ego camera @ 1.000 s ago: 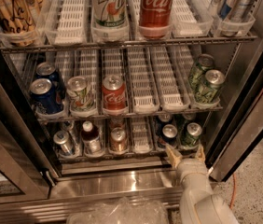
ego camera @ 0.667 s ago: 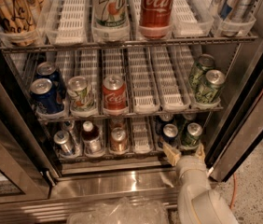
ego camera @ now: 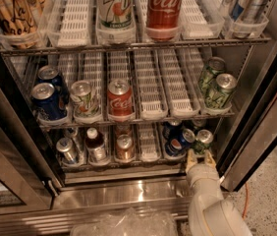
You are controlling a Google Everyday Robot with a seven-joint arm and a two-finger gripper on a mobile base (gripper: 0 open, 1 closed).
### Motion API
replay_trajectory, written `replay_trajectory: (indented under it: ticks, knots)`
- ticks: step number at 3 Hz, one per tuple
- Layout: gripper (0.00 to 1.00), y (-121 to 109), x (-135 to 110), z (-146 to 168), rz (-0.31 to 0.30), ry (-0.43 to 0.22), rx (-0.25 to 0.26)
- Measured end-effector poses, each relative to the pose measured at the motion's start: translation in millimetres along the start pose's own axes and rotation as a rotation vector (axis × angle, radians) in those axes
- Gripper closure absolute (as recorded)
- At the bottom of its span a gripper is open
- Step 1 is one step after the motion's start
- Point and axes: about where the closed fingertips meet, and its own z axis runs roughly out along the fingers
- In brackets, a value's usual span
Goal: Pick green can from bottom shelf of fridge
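Observation:
The green can (ego camera: 203,139) is small and dark, with a silver top. It stands at the front of the far right lane of the bottom shelf (ego camera: 128,167) of the fridge (ego camera: 256,107). My gripper (ego camera: 201,158) is at the shelf's front rail, just below and in front of the green can. Its pale fingers (ego camera: 191,157) are spread apart, one to each side of the can's base, and hold nothing. The white arm (ego camera: 212,205) reaches in from the bottom right.
A dark blue can (ego camera: 180,142) leans just left of the green can. A brown can (ego camera: 124,149), a dark bottle (ego camera: 95,145) and a silver can (ego camera: 67,150) fill lanes further left. Paler green patterned cans (ego camera: 218,90) sit on the shelf above. The door frame (ego camera: 261,141) stands close on the right.
My gripper has shifted a little right and forward, now centred under the green can. The dark blue can has tipped right, towards the green can.

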Motion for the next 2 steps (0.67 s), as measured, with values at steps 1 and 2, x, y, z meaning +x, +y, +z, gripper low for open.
replay_trajectory:
  ticks: [1, 2]
  knots:
    - [0.36, -20.0, 2.2, 12.9, 0.008, 0.016, 0.069]
    - [0.30, -15.3, -2.3, 17.2, 0.000, 0.005, 0.064]
